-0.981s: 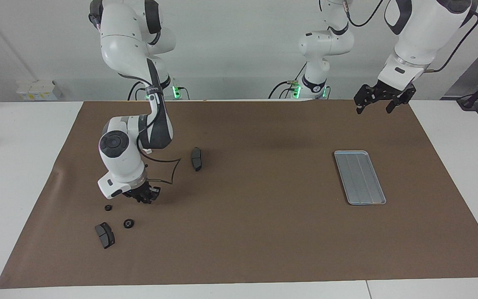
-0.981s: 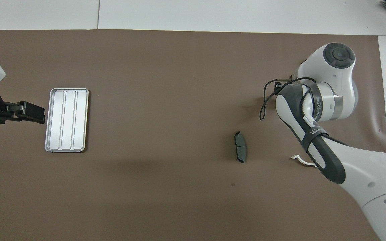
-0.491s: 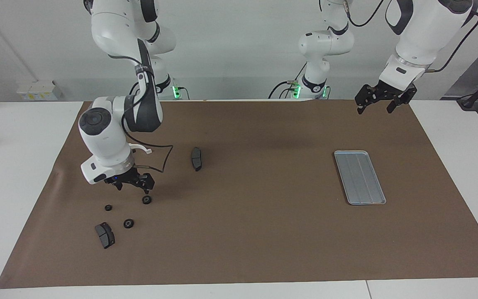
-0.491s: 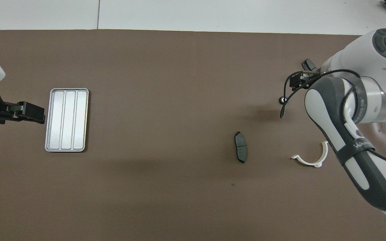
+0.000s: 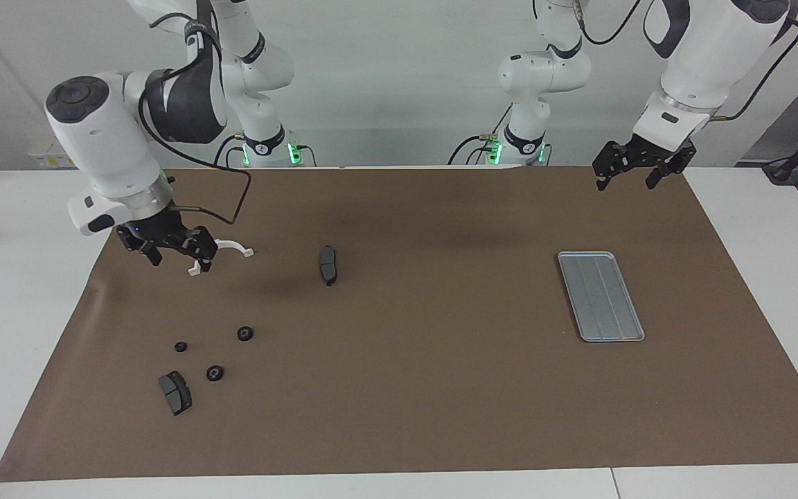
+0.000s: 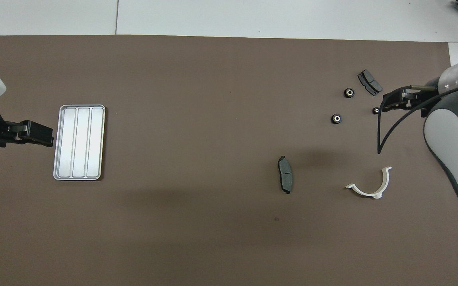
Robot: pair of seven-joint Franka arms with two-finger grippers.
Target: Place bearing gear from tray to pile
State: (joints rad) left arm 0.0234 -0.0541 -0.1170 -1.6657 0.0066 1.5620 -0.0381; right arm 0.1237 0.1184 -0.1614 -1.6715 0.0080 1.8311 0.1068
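Since 1 s ago, right hand point(image 5: 170, 251) has been rising from its low position over the pile and is now hanging, fingers spread and holding nothing, high by the pile at the right arm's end of the desk point(image 5: 18, 277). Bearing gear point(image 5: 245, 334) it was covering is now lying released on the brown mat point(image 5: 413, 388), below the hand, w/ two more gears point(image 5: 215, 373) point(image 5: 181, 346) and a dark brake pad point(image 5: 175, 392) forming the pile. Second brake pad point(image 5: 328, 265) is lying apart, toward desk centre. Left hand point(image 5: 638, 173) is waiting, fingers apart and empty, high by the tray point(image 5: 600, 296); tray is carrying nothing visible.
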